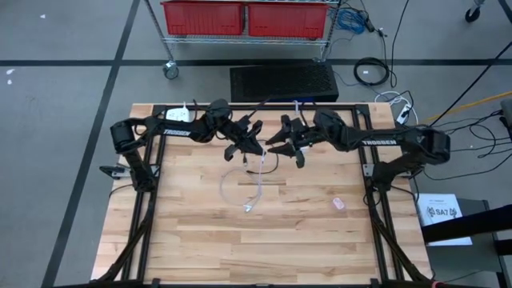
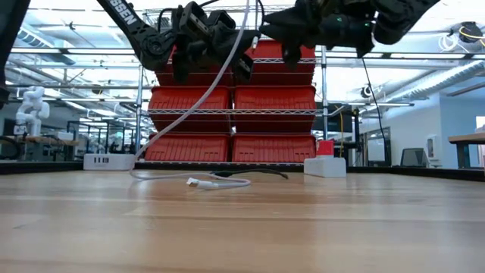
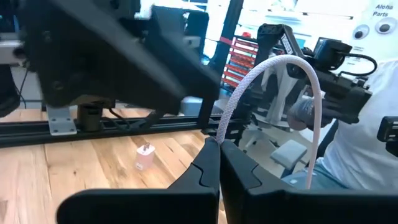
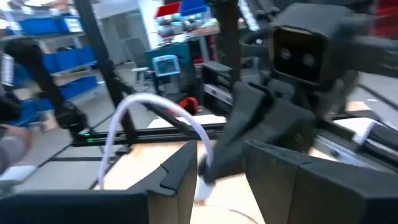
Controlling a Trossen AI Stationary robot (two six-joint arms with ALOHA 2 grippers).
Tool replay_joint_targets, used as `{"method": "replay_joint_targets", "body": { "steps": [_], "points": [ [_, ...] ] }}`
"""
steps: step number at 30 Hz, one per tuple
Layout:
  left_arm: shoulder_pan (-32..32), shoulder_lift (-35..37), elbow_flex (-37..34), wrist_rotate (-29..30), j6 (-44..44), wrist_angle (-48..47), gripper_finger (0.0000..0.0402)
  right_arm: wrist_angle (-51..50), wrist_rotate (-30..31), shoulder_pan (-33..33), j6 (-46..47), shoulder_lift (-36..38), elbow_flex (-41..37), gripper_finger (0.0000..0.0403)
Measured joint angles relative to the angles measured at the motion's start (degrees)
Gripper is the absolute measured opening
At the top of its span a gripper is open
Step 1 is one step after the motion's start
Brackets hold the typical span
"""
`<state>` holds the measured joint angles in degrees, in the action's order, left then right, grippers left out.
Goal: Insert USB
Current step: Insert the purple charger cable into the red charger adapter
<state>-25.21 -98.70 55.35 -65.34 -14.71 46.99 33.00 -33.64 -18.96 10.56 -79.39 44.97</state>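
Aloft, the left tool [image 1: 254, 150] gripped the white braided USB cable [image 3: 273, 87] near one end, its other end [image 1: 249, 208] trailing down onto the wooden counter [image 1: 200, 240]. The right tool [image 1: 290, 149], unclenched, faced it closely.

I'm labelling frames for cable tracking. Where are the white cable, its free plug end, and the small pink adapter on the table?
white cable [image 3: 311, 93]: left wrist view, top of the raised loop.
free plug end [image 2: 194, 182]: low view, connector tip lying on the wood.
pink adapter [image 1: 338, 204]: high view, middle of its body.
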Motion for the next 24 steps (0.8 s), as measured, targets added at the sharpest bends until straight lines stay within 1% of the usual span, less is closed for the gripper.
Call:
{"method": "replay_joint_targets", "body": {
  "steps": [2,7,9,12,14,18,24],
  "points": [
    [0.0,0.0,0.0,0.0,0.0,-0.1,0.0001,0.1,-1.4,0.1,0.8,-1.3,1.1,0.0114],
    [0.0,0.0,0.0,0.0,0.0,-0.1,0.0001,-0.1,-1.2,0.6,1.3,-3.8,2.8,0.0094],
    [0.0,0.0,0.0,0.0,0.0,-0.3,0.0001,-0.1,-1.0,0.8,0.9,-4.5,3.3,0.0073],
    [0.0,0.0,0.0,-0.1,0.0,-0.6,0.0001,-0.1,-0.5,1.2,0.5,-4.9,3.4,0.0025],
    [-0.1,0.0,0.0,0.0,0.2,-1.0,0.0001,-0.1,-0.6,1.2,0.3,-4.9,3.4,0.0008],
    [-0.4,0.1,0.0,1.2,0.2,-1.5,0.0004,-1.0,0.4,1.2,-0.8,-4.1,3.4,0.0003],
    [-1.0,0.2,0.1,5.0,0.1,-4.0,0.0038,-7.9,5.4,1.2,-5.4,0.2,3.4,0.0001]
  ]
}}
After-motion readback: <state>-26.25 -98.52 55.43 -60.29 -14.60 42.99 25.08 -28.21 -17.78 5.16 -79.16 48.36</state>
